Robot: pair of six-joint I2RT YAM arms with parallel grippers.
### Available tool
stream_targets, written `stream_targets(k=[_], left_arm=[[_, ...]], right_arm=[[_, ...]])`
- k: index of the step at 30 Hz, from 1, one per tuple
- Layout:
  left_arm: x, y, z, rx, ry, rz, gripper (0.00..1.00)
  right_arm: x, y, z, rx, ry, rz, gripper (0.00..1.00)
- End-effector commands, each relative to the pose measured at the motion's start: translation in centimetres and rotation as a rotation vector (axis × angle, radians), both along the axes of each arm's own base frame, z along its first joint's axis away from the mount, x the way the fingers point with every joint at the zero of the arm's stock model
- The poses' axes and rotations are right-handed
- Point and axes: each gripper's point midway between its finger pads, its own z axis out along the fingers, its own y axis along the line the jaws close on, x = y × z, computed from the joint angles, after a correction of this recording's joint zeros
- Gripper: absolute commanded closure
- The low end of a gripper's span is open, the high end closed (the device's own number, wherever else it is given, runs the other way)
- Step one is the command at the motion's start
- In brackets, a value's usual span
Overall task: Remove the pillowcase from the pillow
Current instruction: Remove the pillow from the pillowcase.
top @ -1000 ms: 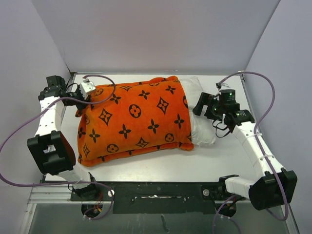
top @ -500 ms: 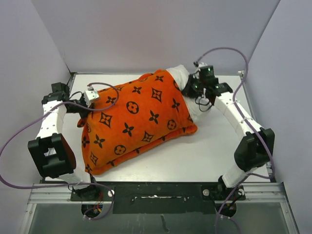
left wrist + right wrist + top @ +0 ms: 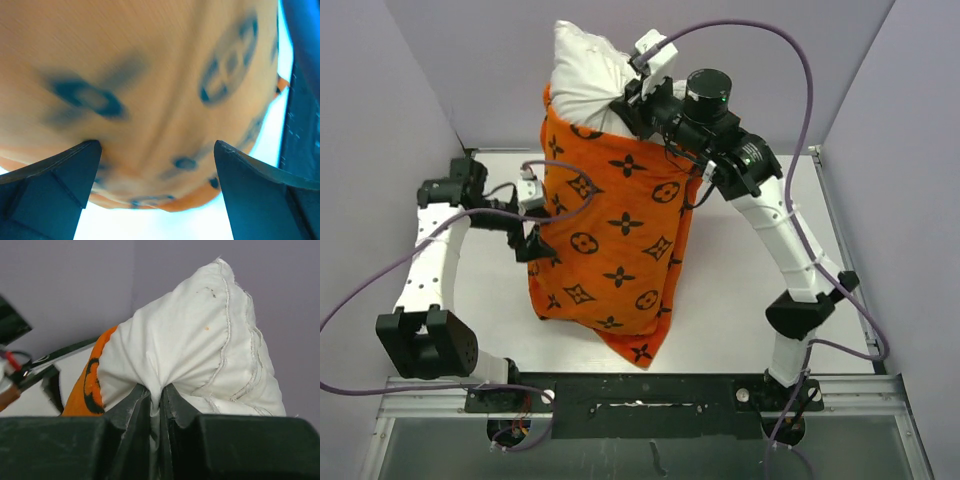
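Observation:
The white pillow (image 3: 582,85) hangs upright in mid-air, its top end sticking out of the orange pillowcase (image 3: 615,250) printed with black motifs. My right gripper (image 3: 628,100) is shut on a pinch of the pillow's white cloth (image 3: 200,340) near that top end. The pillowcase (image 3: 90,375) covers the lower part and its bottom corner droops toward the table. My left gripper (image 3: 532,232) stands open against the pillowcase's left side; orange fabric (image 3: 150,90) fills the space beyond its spread fingertips (image 3: 75,170), not clamped.
White table (image 3: 740,320) with purple-grey walls (image 3: 380,90) on three sides. The right arm (image 3: 770,220) reaches high over the table's right half. Cables loop around both arms. A metal rail (image 3: 640,395) runs along the near edge.
My right gripper closed on the pillow's white end and lifted it high, standing the pillow upright. My left gripper let go of the pillowcase and now stands open beside it.

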Motion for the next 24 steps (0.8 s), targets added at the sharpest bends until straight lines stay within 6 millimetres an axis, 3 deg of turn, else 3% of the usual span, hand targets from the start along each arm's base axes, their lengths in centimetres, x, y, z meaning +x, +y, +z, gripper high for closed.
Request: stream_targets(k=[1, 7, 8, 9, 10, 12, 16, 18, 21, 24], left_arm=[[-1.1, -1.9, 14.8, -0.238, -0.298, -0.042, 0.02], [-1.6, 1.7, 29.2, -0.472, -0.512, 0.043, 0.04], [-1.7, 2.5, 30.7, -0.459, -0.531, 0.036, 0.05], [-1.8, 3.0, 32.0, -0.461, -0.444, 0.111, 0.05], [-1.8, 2.9, 33.2, -0.415, -0.597, 0.095, 0.04], [-3.2, 1.9, 34.1, -0.311, -0.858, -0.025, 0.02], [-2.7, 0.3, 36.8, -0.435, -0.732, -0.004, 0.02], [-3.1, -0.1, 36.1, -0.418, -0.753, -0.045, 0.02], [-6.1, -1.7, 34.0, -0.341, -0.779, -0.19, 0.02], [-8.0, -2.4, 33.3, -0.321, -0.786, -0.252, 0.02]], right_arm=[[-10.5, -0.7, 13.2, 0.219, -0.362, 0.294, 1.0], [-15.9, 0.7, 12.0, 0.199, -0.328, 0.494, 1.0], [-16.8, 1.2, 11.8, 0.192, -0.325, 0.522, 1.0], [-17.7, 1.8, 11.6, 0.18, -0.325, 0.548, 1.0], [-18.6, 2.5, 11.2, 0.164, -0.319, 0.573, 1.0], [-20.3, 4.1, 10.1, 0.122, -0.312, 0.625, 1.0], [-23.2, 7.0, 7.1, 0.032, -0.3, 0.677, 1.0], [-24.3, 8.0, 5.6, -0.021, -0.308, 0.686, 1.0], [-25.1, 8.9, 3.4, -0.079, -0.281, 0.698, 1.0], [-25.6, 9.4, 1.8, -0.106, -0.253, 0.718, 1.0]])
